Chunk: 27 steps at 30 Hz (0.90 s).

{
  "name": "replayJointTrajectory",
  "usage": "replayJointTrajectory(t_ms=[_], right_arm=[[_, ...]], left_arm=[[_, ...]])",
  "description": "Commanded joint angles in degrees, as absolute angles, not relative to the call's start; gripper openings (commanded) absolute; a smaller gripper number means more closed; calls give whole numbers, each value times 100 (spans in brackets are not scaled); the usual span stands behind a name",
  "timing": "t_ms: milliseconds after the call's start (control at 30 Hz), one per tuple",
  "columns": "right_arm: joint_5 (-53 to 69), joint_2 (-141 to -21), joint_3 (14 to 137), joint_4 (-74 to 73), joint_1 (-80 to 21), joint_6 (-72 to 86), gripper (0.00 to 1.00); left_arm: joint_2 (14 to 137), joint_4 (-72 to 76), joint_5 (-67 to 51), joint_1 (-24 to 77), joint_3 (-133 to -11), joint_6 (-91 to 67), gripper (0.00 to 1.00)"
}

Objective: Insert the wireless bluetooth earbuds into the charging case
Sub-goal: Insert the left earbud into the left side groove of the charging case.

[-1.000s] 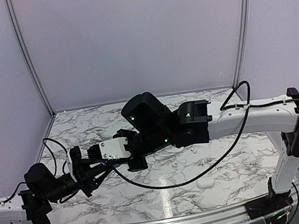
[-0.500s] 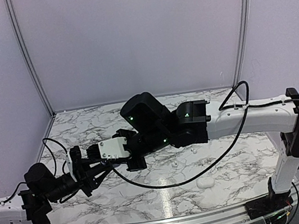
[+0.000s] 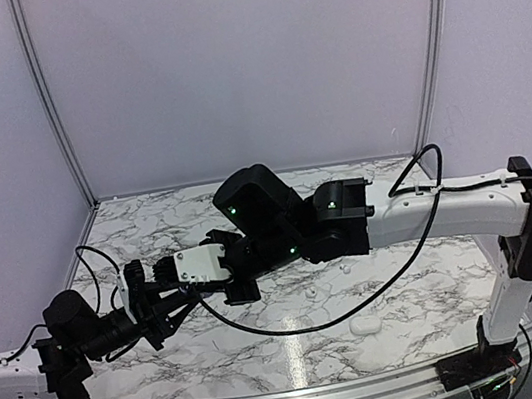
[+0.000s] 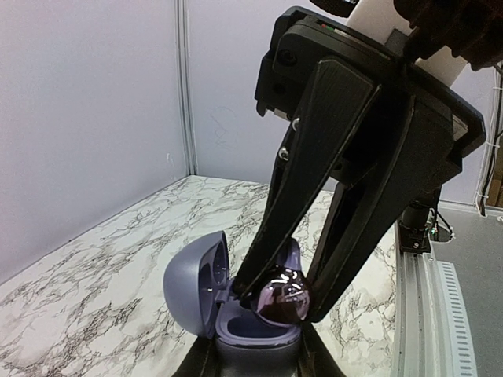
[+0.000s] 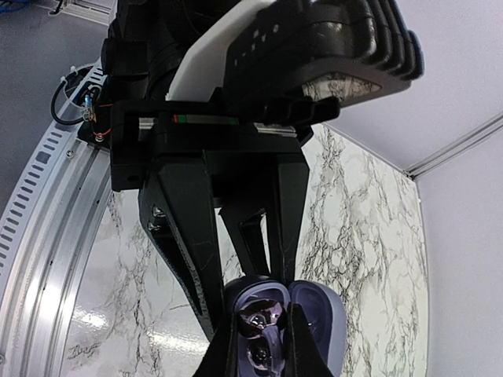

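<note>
Right fingers (image 4: 310,157) pinch an earbud (image 4: 283,294) — at the case's (image 4: 192,283) mouth.

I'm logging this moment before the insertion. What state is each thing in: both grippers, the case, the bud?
Left gripper: shut on the blue-grey pebble-shaped charging case.
Right gripper: shut on the tiny dark shiny earbud.
Charging case: lid open, clamped at its base.
Earbud: gripped at the mouth of the case's open well, not released.
</note>
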State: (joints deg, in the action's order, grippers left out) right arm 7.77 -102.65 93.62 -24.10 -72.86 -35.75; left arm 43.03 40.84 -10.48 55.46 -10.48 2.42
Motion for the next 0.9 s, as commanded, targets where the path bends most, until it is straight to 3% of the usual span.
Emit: replayJointTrajectory(t_ms=[0, 867], right_arm=[[722, -10409, 9604, -2408, -7339, -3491, 10], [873, -10274, 9607, -2390, -7339, -3493, 23]], left_arm=[[4190, 4334, -1134, 5572, -1116, 306, 0], [4063, 4342, -1056, 5581, -1068, 268, 0]])
